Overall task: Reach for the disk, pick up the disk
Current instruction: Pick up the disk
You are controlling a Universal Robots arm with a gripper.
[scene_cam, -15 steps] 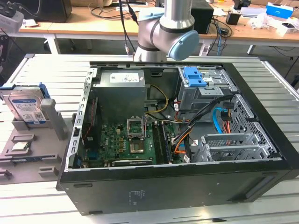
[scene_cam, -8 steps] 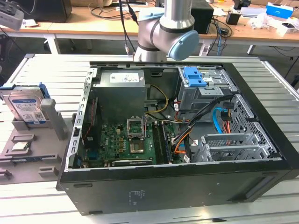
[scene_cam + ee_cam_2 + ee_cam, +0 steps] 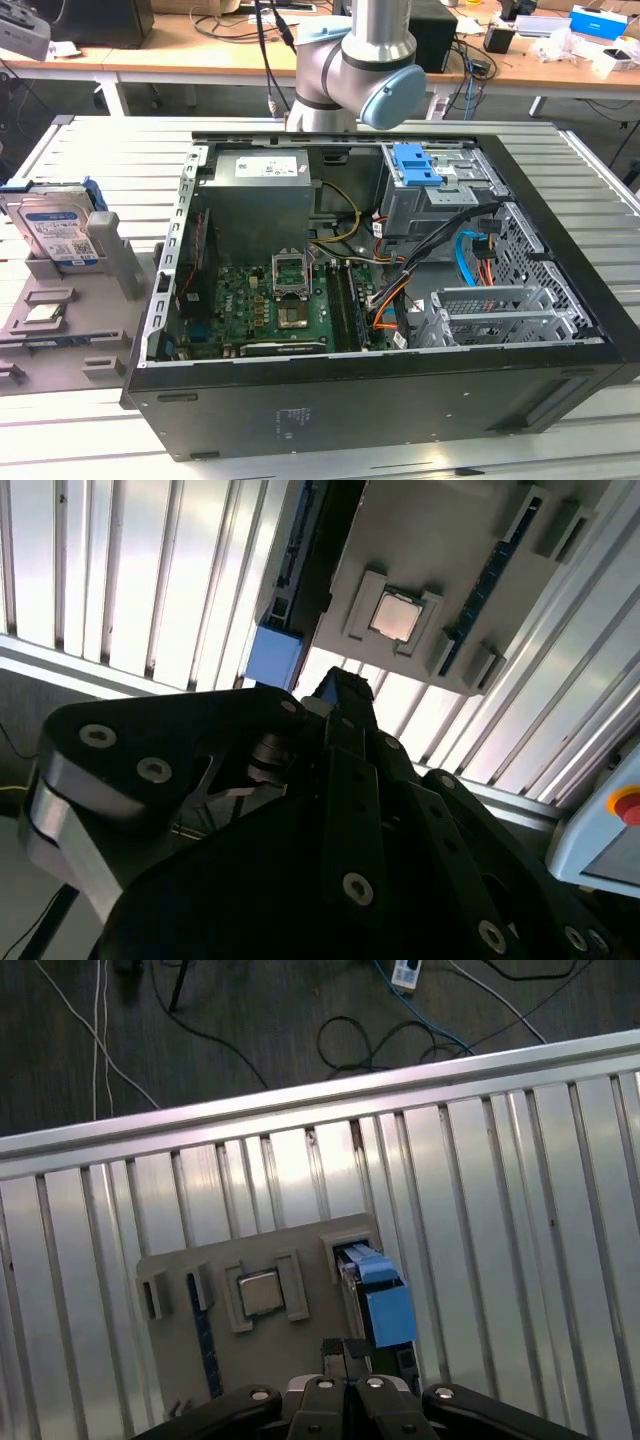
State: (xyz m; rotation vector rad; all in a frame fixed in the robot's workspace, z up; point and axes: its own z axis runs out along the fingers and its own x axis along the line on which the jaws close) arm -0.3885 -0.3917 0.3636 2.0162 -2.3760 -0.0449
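Disk (image 3: pixel 57 227) upright in holder (image 3: pixel 116 256), jaws closed, empty.

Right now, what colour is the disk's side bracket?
Bright blue; the disk's bracket shows best in the first wrist view.

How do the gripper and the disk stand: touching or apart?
Apart. In the exterior view the disk stands in its grey holder with nothing touching it.

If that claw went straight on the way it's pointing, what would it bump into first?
Probably the disk, standing on edge in the grey holder just ahead of the gripper in the first wrist view, though depth is hard to judge.
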